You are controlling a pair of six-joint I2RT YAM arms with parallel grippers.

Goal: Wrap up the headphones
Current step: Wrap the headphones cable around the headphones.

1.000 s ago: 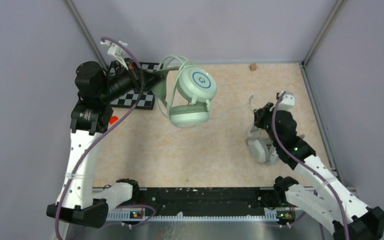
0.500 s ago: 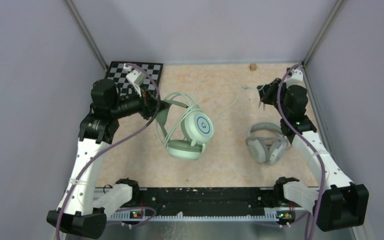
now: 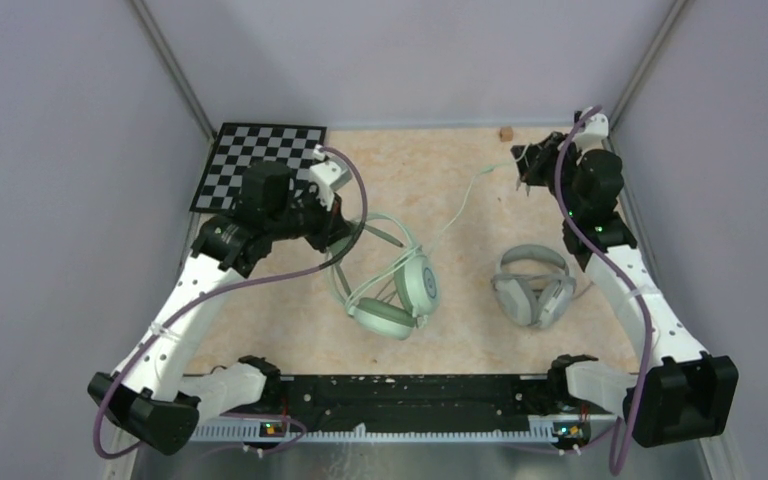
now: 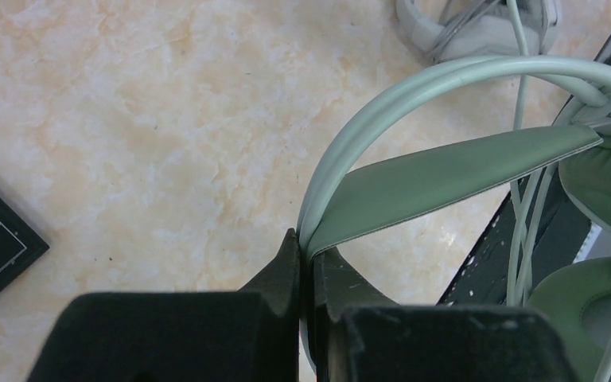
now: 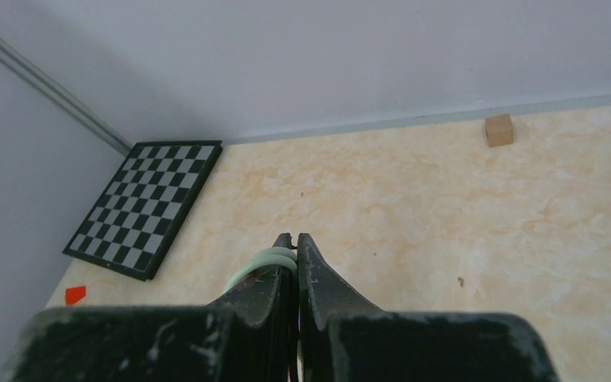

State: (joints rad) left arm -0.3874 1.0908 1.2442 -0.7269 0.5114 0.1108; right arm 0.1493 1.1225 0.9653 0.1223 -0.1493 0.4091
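The left pincer point(image 3: 344, 236) is pressed tight on the headband point(image 4: 445, 171) of the mint-green headset point(image 3: 396, 291). In the left wrist view, the thin pale hoop and the flat green band both run down into the gap between the two black fingers point(image 4: 282, 270). The headset is in the middle of the counter point(image 3: 410, 165), with its round cups toward the near edge. I cannot tell if the cups touch the counter.

The right pincer point(image 3: 525, 166) is up at the far right corner. It is pinching the pale-green cable point(image 3: 465, 200). The right wrist view shows a loop of that cable squeezed between its closed fingers. The cable runs from there across the counter to the green headset.

The white headset point(image 3: 532, 285) lies flat on the counter, well apart from the green one, under the right arm. A checkerboard point(image 3: 260, 165) lies in the far left corner. A little wooden block point(image 3: 506, 132) sits by the back wall.
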